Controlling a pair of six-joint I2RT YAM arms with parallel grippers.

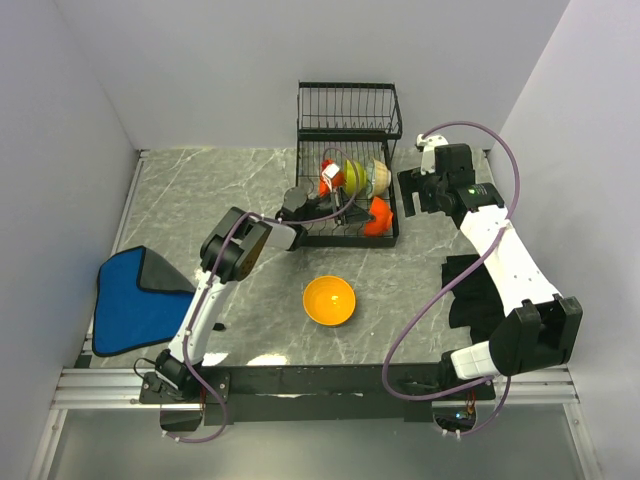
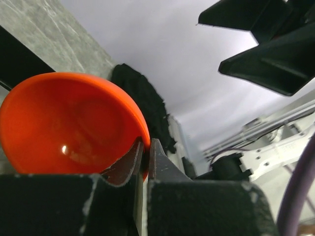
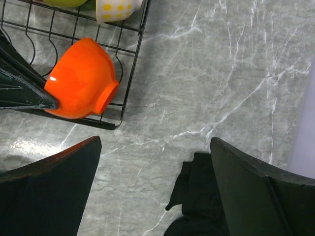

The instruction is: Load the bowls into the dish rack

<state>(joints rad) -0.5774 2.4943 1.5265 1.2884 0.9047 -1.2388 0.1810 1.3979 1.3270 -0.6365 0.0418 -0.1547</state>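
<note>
Left gripper [image 2: 146, 147] pinches the red bowl [image 2: 69, 123] by its rim at the rack's [image 1: 340, 242] front corner. It's a thin grip, so I risk it tipping out. Right gripper [image 3: 155, 142] is wide.

You see a red-orange bowl [image 3: 81, 78] tipped on its side at a corner of the dish rack [image 3: 129, 83], a cream yellow-dotted bowl [image 3: 115, 9] farther in.

A bowl [image 1: 329, 300] sits on the table [image 1: 200, 190] before the dish rack [image 1: 348, 110].

The left gripper [image 2: 145, 148] and bowls [image 1: 356, 176] crowd the dish rack [image 1: 395, 225] below; its upper shelf [image 1: 349, 131] is free.
</note>
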